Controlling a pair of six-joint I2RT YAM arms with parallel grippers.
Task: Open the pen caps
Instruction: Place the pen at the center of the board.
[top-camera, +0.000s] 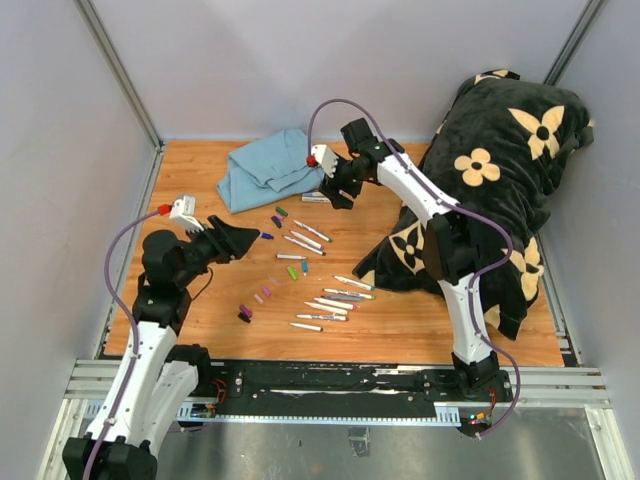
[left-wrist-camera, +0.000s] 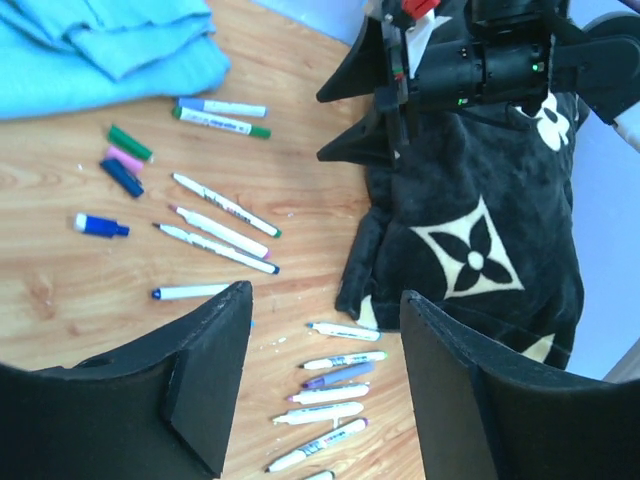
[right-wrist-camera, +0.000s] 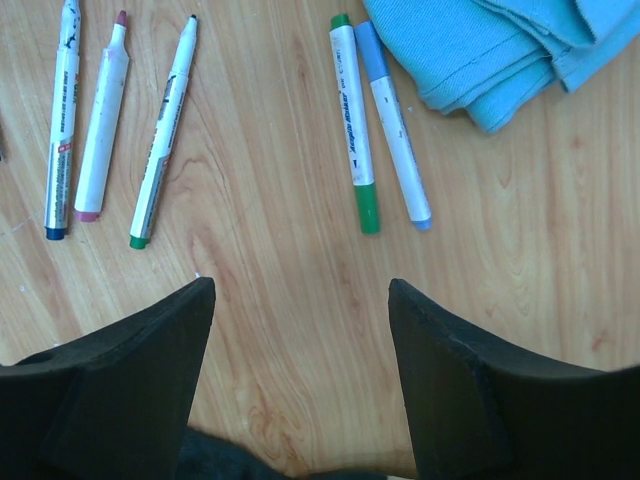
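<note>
The right claw (right-wrist-camera: 300, 285) hangs spread and empty at the far side of the surface (right-wrist-camera: 270, 200), the green pen cap (right-wrist-camera: 368, 207) lying near the blue cloth (right-wrist-camera: 500, 50). Centre over that one marker (right-wrist-camera: 352, 110) (its neighbour (right-wrist-camera: 395, 130) lies just beside it). The left claw (left-wrist-camera: 325, 292) is released, empty.

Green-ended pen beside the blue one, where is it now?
Right wrist view: the green-ended pen lies just ahead of the right hand, alongside the blue pen, by the blue cloth.

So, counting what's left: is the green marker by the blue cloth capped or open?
Capped. The green marker has its green cap on one end; no tip shows.
</note>
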